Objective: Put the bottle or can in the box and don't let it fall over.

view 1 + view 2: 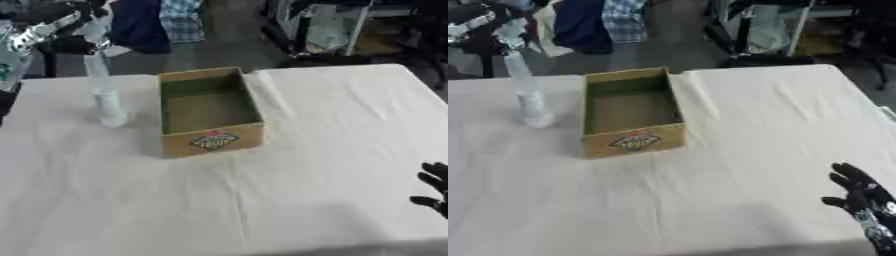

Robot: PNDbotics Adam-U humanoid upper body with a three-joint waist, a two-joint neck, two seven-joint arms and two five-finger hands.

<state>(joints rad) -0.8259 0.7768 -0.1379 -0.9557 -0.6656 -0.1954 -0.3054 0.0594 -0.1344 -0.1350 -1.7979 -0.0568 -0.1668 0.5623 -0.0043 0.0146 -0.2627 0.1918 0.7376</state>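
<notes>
Bottle (105, 95) upright beside box (208, 112) on white tablecloth (332, 125) (left robot hand (74, 44) gripping top); right robot hand (859, 197) open.

A clear plastic bottle (527, 95) stands upright on the white tablecloth (737, 150), just left of the open cardboard box (630, 112); the right hand (861, 197) rests open at the lower right corner

White tablecloth (262, 200); beyond it, hanging plaid cloth (181, 17).
</notes>
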